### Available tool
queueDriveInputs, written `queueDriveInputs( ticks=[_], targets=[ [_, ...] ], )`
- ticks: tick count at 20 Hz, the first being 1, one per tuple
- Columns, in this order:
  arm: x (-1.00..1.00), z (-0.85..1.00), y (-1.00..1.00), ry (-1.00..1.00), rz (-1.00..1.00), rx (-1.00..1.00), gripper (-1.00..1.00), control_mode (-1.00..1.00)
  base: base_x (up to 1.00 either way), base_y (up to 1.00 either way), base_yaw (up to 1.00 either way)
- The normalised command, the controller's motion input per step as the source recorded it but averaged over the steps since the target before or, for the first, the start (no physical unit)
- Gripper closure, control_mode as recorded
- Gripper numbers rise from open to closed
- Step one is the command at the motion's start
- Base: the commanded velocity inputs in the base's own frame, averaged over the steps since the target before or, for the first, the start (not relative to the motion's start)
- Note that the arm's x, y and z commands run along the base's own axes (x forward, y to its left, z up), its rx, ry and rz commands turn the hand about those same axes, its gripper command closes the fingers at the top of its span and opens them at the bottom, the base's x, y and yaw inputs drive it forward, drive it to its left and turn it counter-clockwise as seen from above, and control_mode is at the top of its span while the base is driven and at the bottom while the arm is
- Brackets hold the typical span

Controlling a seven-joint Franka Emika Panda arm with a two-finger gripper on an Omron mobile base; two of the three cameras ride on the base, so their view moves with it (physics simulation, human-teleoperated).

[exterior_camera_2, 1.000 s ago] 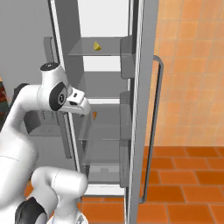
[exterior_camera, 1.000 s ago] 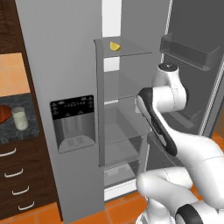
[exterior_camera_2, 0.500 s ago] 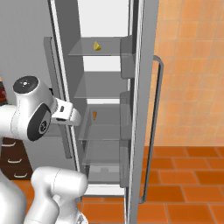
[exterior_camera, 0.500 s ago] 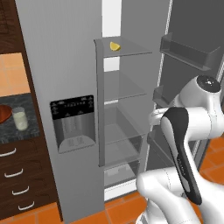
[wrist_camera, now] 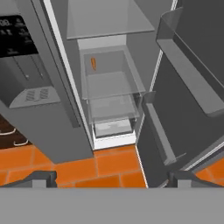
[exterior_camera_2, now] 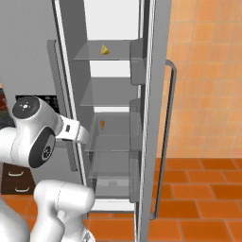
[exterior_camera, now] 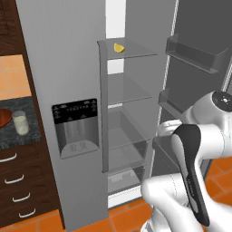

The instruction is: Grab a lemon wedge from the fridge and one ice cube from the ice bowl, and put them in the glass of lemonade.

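Hand (wrist_camera: 109,177) fingers spread, empty, aimed low at the fridge (exterior_camera: 68,90). The wedge (exterior_camera: 119,48), upper centre, is tiny; a high reach risks hitting the shelf (exterior_camera: 131,50) edge.

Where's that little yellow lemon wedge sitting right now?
The lemon wedge lies on the top glass shelf inside the open fridge, left of centre and nearer the shelf's front than its back; the right base view shows it there too.
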Motion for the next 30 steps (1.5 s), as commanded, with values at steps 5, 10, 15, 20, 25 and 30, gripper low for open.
queueDriveInputs(
  ticks=[5, 10, 15, 20, 25, 30],
  targets=[
    [0.15, 0.0, -0.23, 0.0, -0.03, 0.0, -1.0, -1.0, 0.0, 0.0, 0.0],
    [0.35, -0.02, -0.25, 0.06, 0.0, 0.0, -1.0, -1.0, 0.0, 0.0, 0.0],
    [0.0, 0.0, 0.0, 0.0, 0.0, 0.0, -1.0, 1.0, 0.81, -0.2, -0.03],
    [0.0, 0.0, 0.0, 0.0, 0.0, 0.0, -1.0, 1.0, 0.47, 0.0, -0.09],
    [0.0, 0.0, 0.0, 0.0, 0.0, 0.0, -1.0, 1.0, 0.58, 0.0, -0.05],
    [0.0, 0.0, 0.0, 0.0, 0.0, 0.0, -1.0, 1.0, 0.83, -0.24, 0.0]
  ],
)
